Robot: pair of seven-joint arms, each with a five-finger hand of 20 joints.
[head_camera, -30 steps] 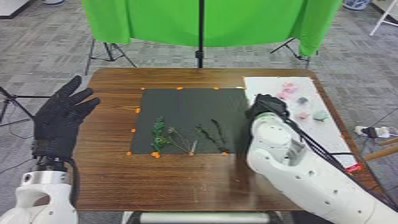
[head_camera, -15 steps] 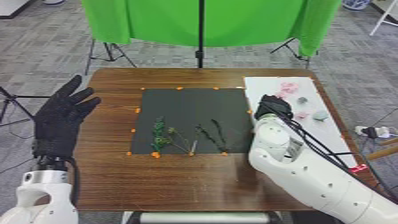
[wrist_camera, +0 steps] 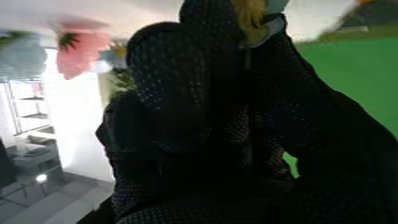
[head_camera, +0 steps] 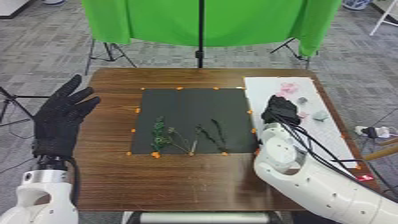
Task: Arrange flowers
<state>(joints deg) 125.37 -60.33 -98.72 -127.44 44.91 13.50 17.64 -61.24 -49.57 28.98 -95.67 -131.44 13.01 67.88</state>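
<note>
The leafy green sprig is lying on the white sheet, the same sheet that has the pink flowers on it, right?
Not quite: the head view shows the leafy green sprig on the dark mat. The pink flowers are indeed on the white sheet.

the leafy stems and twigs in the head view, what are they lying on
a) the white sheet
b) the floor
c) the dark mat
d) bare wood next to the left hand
c, the leafy stems and twigs lie along the near part of the dark mat.
</note>
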